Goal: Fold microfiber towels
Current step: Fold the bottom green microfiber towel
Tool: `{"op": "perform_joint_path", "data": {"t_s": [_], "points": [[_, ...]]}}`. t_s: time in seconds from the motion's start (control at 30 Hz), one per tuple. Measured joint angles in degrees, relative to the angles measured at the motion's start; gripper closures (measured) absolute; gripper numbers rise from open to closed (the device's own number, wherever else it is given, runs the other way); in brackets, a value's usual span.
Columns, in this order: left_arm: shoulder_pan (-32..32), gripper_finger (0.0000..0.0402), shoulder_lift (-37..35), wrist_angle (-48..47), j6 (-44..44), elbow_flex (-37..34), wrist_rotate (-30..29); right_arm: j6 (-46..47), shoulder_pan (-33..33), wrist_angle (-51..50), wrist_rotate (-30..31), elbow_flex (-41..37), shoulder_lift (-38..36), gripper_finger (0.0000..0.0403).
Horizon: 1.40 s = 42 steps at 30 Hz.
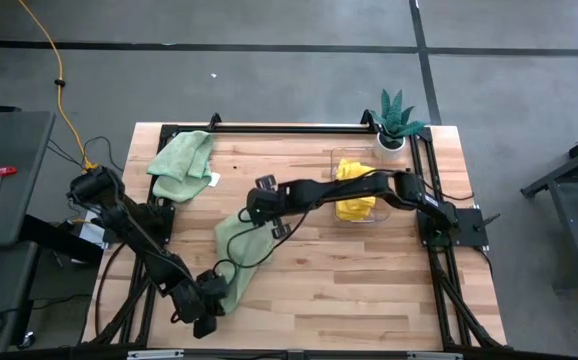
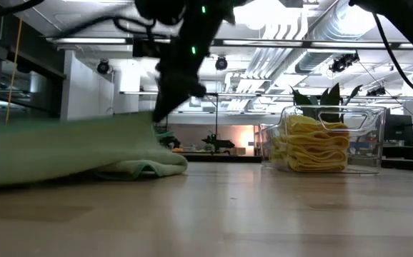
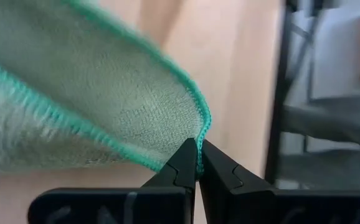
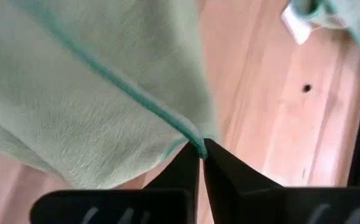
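The left gripper (image 3: 197,168) has its two dark fingers pressed together on the teal-stitched corner of a pale sage green towel (image 1: 234,250); in the left wrist view the hem runs straight down into the closed tips. This gripper sits at the near left edge of the wooden table (image 1: 369,280), at the near end of the cloth.

The right gripper (image 4: 202,155) is likewise clamped on the same towel, its tips meeting on a stitched corner at the cloth's far end, near the middle of the table. Between the two grips the towel stretches from the table's centre toward the near left, partly lifted off the wood.

A second green towel (image 1: 181,165) lies crumpled at the far left of the table, well apart from both grippers.

To the right, a clear plastic bin (image 2: 367,139) holds folded yellow towels (image 2: 310,146). Just beyond it, at the far right corner, stands a small potted plant (image 1: 396,122) in a white pot.
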Motion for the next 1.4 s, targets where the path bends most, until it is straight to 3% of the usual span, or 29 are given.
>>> {"op": "perform_joint_path", "data": {"t_s": [0.13, 0.3, 0.43, 0.57, 0.7, 0.9, 0.97, 1.13, 1.3, 1.4], "points": [[2.1, 0.0401, -6.3, -0.8, 4.7, 0.0, 3.3, 3.0, -0.1, -9.8, -3.4, 9.4, 0.0, 0.04], [6.2, 0.0401, -19.1, -3.9, 11.1, 0.0, 2.6, 5.8, -0.2, -24.0, -4.4, 22.2, -0.1, 0.0402], [11.1, 0.0401, -30.7, -7.2, 16.9, 0.0, -1.1, 10.7, -0.2, -25.3, -6.3, 16.6, -8.0, 0.0402], [16.4, 0.0401, -40.2, -8.3, 23.0, 0.0, -10.6, 17.4, 0.1, -28.4, -6.8, 13.8, -13.7, 0.0402], [23.1, 0.0401, -47.0, -7.7, 28.3, 0.0, -17.3, 23.6, 0.6, -28.4, -7.0, 13.5, -17.1, 0.0403], [33.5, 0.0401, -53.9, -7.7, 34.7, 3.6, -20.9, 30.8, 1.2, -29.9, -6.4, 13.5, -21.7, 0.0403], [36.7, 0.0401, -54.8, -7.8, 38.4, 6.3, -21.3, 32.4, 1.5, -30.8, -4.6, 13.5, -23.2, 0.0403], [43.7, 0.0401, -54.4, -8.2, 54.4, 14.4, -23.0, 36.7, 0.6, -34.4, 8.4, 13.5, -26.7, 0.0403], [49.0, 0.0401, -53.2, -8.6, 75.5, 19.9, -31.0, 39.4, -3.2, -36.1, 16.2, 13.5, -29.2, 0.0403], [49.8, 0.0401, -53.1, -9.8, 82.0, 21.9, -35.3, 41.4, -3.6, -36.2, 18.7, 13.5, -30.7, 0.0403]]}}
